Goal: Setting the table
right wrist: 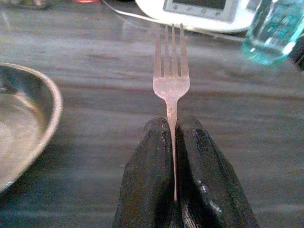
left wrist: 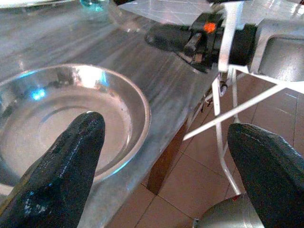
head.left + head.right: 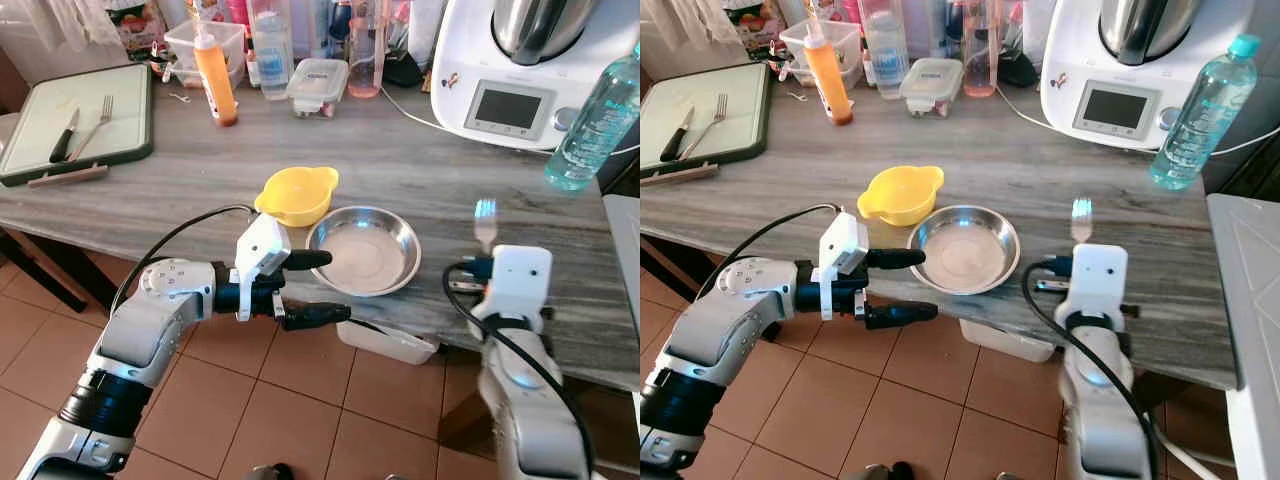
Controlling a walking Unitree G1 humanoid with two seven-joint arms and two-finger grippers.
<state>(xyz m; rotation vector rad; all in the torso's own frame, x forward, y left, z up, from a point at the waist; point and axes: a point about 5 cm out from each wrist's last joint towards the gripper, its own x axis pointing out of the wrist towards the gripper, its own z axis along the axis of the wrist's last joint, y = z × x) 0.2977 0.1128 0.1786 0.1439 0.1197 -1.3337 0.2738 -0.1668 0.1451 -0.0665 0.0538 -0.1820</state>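
Observation:
A steel plate [image 3: 364, 250] lies near the counter's front edge, with a yellow bowl [image 3: 296, 194] touching its far left rim. My left gripper [image 3: 318, 288] is open at the plate's left side, one finger over the rim and the other off the counter edge. To the right of the plate, my right gripper [image 1: 173, 178] is shut on a silver fork [image 3: 485, 222], held just above the counter with its tines pointing away from me. A second fork [image 3: 96, 122] and a black-handled knife [image 3: 64, 136] lie on a cutting board [image 3: 120, 100] at the far left.
A white kitchen machine [image 3: 530, 70] and a blue water bottle [image 3: 592, 122] stand at the back right. An orange sauce bottle [image 3: 215, 78], plastic containers [image 3: 316, 86] and jars line the back. A white basket [image 3: 385, 342] hangs under the counter edge above the tiled floor.

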